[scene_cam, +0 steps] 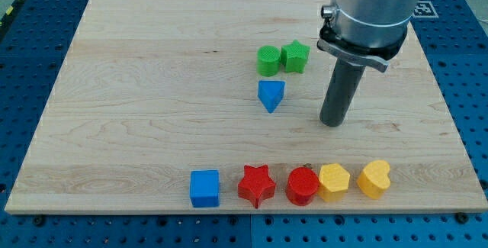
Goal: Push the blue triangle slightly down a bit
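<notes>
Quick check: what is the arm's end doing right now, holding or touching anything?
My tip: a bare dark rod, no gripper, holding nothing; it stands on the wooden board, to the view's right of the blue triangle block, apart from it.

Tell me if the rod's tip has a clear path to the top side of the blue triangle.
Probably yes. My tip stands to the view's right of the blue triangle, with bare board between. The two green blocks sit just above the triangle, so the gap there looks tight.

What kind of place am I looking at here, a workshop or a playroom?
Probably a robotics lab test bench. A pale wooden board lies on a blue perforated metal table, a grey robot arm's dark rod ends at my tip, and small coloured plastic blocks, such as the blue triangle, wait for pushing.
</notes>
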You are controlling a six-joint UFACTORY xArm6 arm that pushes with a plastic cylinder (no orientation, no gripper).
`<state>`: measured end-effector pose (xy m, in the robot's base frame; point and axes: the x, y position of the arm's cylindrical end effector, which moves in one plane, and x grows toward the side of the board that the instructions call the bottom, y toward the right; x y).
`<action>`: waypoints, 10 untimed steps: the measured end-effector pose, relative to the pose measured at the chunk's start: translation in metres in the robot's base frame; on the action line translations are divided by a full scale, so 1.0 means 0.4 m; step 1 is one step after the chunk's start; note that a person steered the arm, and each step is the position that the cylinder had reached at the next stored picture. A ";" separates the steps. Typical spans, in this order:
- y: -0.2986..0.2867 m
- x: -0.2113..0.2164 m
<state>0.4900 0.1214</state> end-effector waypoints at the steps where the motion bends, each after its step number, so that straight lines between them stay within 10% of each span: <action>1: -0.017 -0.111; 10: -0.399 -0.057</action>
<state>0.4673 -0.0383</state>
